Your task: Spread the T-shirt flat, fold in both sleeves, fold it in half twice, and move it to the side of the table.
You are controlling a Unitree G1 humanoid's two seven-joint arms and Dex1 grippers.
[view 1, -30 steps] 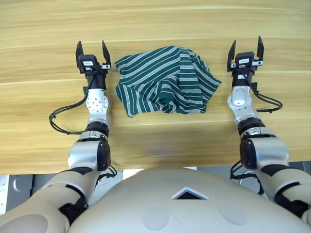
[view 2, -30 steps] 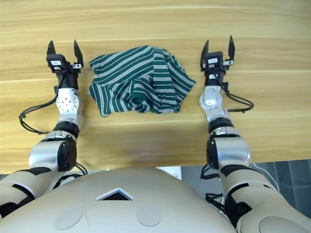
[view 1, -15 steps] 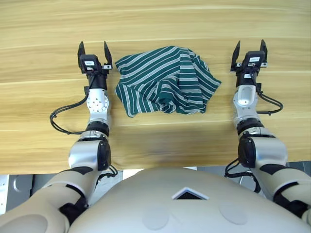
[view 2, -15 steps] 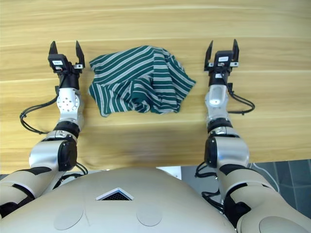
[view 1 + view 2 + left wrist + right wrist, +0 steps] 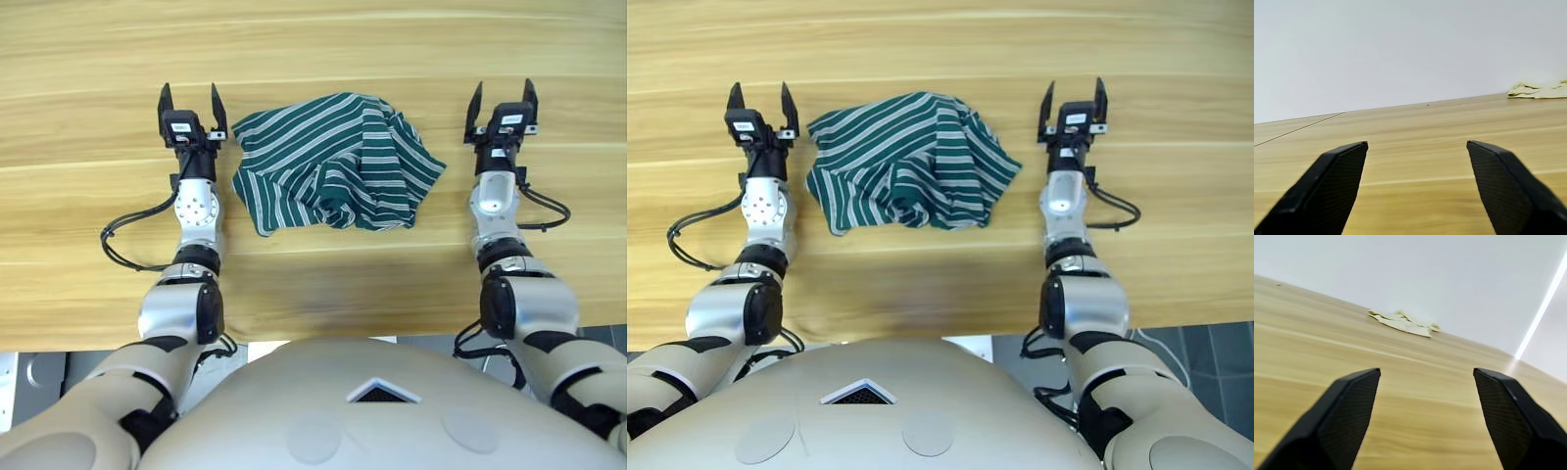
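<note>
The left end effector (image 5: 189, 98) and the right end effector (image 5: 503, 93) stood open and empty on either side of the crumpled green-and-white striped T-shirt (image 5: 333, 162) in the middle of the light wooden desk (image 5: 88, 49), so spreading, folding and moving all seemed left to do.

right gripper (image 5: 1424, 418) fingers spread wide over wooden table (image 5: 1400, 382), pale yellowish crumpled cloth (image 5: 1403, 323) lying far off at table edge, white wall (image 5: 1425, 279) behind
</note>
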